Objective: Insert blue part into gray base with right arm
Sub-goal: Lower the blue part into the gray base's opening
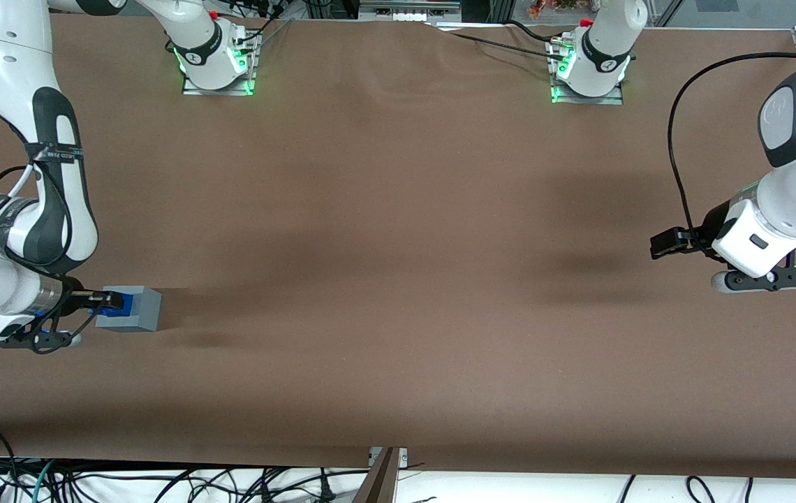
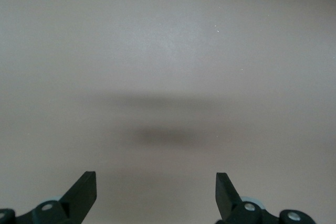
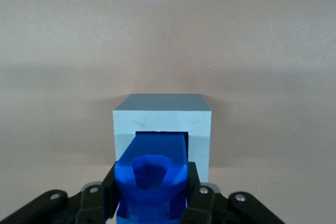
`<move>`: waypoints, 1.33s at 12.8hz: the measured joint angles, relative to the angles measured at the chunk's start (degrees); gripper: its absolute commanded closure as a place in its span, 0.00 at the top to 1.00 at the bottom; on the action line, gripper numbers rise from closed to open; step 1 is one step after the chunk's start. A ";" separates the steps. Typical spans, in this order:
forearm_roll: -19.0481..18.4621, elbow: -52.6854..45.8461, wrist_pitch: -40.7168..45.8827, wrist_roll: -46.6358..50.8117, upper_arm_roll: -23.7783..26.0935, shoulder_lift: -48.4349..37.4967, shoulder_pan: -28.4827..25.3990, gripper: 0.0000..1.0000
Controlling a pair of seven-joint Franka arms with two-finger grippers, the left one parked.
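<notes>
The gray base [image 1: 138, 308] is a light-grey cube on the brown table toward the working arm's end. The blue part [image 1: 119, 304] is held at the base's recessed face. In the right wrist view the blue part [image 3: 153, 174] reaches into the square recess of the gray base [image 3: 163, 119]. My right gripper [image 1: 106, 302] is shut on the blue part, its black fingers [image 3: 111, 186] pressed against both sides of it. The gripper also shows in the right wrist view [image 3: 152, 190]. How deep the part sits in the recess is hidden.
The brown table cover [image 1: 398, 279] stretches toward the parked arm's end. Two arm bases with green lights [image 1: 216, 66] stand at the table's edge farthest from the front camera. Cables [image 1: 160, 482] lie below the table's near edge.
</notes>
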State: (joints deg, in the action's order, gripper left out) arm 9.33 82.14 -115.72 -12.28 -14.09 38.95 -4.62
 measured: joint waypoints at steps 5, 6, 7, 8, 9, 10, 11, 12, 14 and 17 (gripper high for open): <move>0.18 0.00 -0.04 0.00 0.01 0.23 0.03 0.99; 0.19 -0.05 -0.28 0.00 0.01 0.34 0.02 0.99; 0.19 -0.42 -0.59 -0.04 0.01 0.35 0.02 0.99; 0.19 -1.37 -0.73 -0.08 0.01 0.31 0.01 0.99; 0.19 -2.69 -0.71 -0.09 0.01 0.20 -0.03 0.99; 0.20 -4.01 -0.65 -0.09 0.03 -0.22 -0.12 0.99; 0.22 -4.94 -0.57 -0.09 0.08 -1.17 -0.25 0.99; 0.26 -5.51 -0.36 -0.09 0.21 -2.56 -0.49 0.99; 0.36 -5.80 0.88 -0.09 0.36 -5.73 -1.48 0.99; 0.43 -5.78 3.14 -0.09 0.40 -8.62 -2.00 0.99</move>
State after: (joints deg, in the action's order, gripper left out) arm 9.77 76.36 -112.58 -12.37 -13.69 30.33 -6.62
